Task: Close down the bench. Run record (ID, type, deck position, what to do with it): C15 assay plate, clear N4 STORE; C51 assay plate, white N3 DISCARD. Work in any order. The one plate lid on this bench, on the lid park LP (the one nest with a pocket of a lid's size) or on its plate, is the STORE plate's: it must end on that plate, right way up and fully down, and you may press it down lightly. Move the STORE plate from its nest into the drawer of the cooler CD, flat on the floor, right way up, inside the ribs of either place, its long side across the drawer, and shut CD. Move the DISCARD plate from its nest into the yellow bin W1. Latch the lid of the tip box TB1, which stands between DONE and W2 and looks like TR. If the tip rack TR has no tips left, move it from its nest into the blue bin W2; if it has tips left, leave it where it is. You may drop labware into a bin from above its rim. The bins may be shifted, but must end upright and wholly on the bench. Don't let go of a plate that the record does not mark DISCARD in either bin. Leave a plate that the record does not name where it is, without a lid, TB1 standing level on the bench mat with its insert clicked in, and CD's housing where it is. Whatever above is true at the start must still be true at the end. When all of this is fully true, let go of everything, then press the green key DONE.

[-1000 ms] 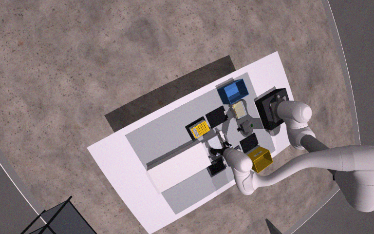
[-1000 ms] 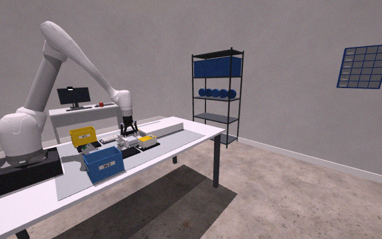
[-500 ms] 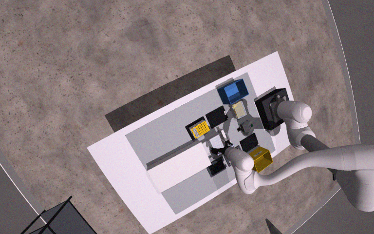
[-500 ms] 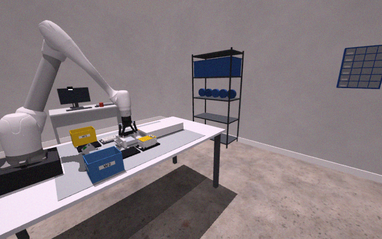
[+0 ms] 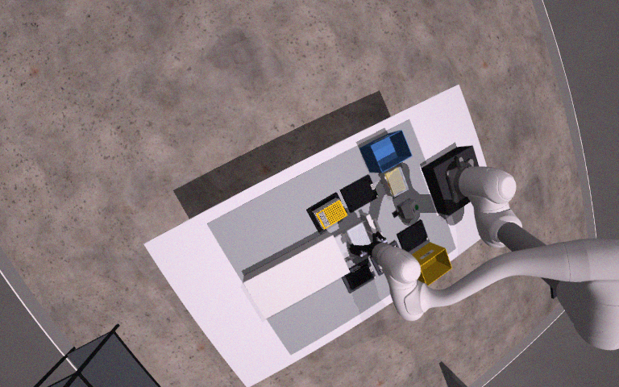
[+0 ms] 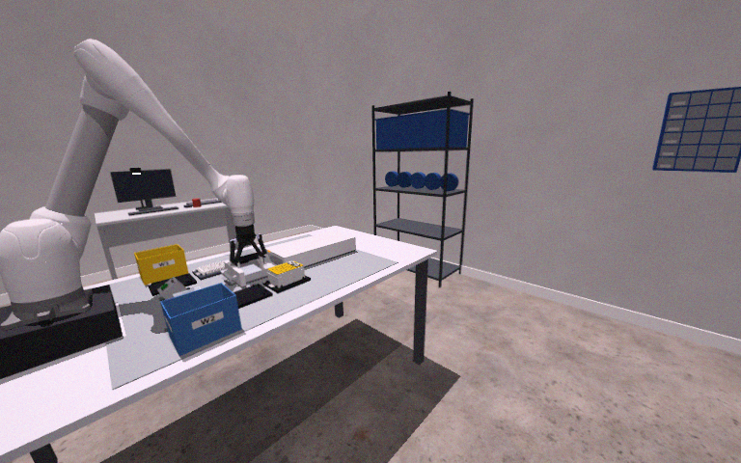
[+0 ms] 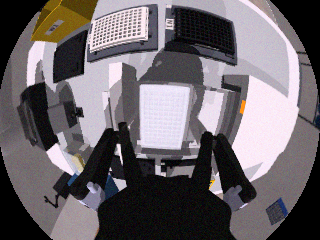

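Observation:
The lidded clear plate [image 7: 163,110] [image 5: 358,235] lies flat in the pulled-out drawer of the white cooler CD [image 5: 297,273] [image 6: 319,248]. My gripper [image 7: 165,118] [image 5: 366,245] [image 6: 247,252] hangs straight over it. It is open, and its fingers stand just outside the plate's two sides. The white plate [image 7: 119,27] [image 6: 210,268] sits in its nest near the yellow bin W1 [image 5: 431,264] [image 6: 161,263] [image 7: 70,3]. The tip rack TR [image 5: 330,213] [image 6: 285,268] shows yellow tips. The cream tip box TB1 [image 5: 395,181] stands beside the blue bin W2 [image 5: 385,150] [image 6: 202,319].
The green key DONE [image 5: 415,207] sits between TB1 and an empty black nest [image 5: 413,235]. Another dark nest [image 7: 203,27] [image 5: 358,278] lies beside the white plate. The arm's black base [image 5: 445,180] stands at the bench's end.

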`<control>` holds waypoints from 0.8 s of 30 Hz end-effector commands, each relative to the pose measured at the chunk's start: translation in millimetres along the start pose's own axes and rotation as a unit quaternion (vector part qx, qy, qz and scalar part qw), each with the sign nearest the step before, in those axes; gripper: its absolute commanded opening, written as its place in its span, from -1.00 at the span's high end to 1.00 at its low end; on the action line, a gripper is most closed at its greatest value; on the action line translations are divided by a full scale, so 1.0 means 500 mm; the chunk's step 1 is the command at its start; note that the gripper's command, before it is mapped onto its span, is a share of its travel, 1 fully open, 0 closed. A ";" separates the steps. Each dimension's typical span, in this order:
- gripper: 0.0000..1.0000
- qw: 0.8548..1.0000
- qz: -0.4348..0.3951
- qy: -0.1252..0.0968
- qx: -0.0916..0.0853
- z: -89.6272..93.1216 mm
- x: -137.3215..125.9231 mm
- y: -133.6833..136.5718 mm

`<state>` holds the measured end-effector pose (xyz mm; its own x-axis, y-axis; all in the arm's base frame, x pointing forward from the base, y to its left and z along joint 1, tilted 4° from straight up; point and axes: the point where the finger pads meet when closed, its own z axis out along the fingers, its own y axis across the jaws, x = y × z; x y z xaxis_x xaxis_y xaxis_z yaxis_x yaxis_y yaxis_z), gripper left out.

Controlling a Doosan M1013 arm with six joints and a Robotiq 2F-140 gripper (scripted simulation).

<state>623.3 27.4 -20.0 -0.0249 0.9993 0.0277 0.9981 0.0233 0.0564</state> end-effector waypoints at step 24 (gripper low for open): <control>-0.33 1.000 0.000 0.000 0.000 -0.046 0.000 0.000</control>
<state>622.2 26.9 -1.2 -0.0249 0.9993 0.0277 0.9981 0.0233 0.0562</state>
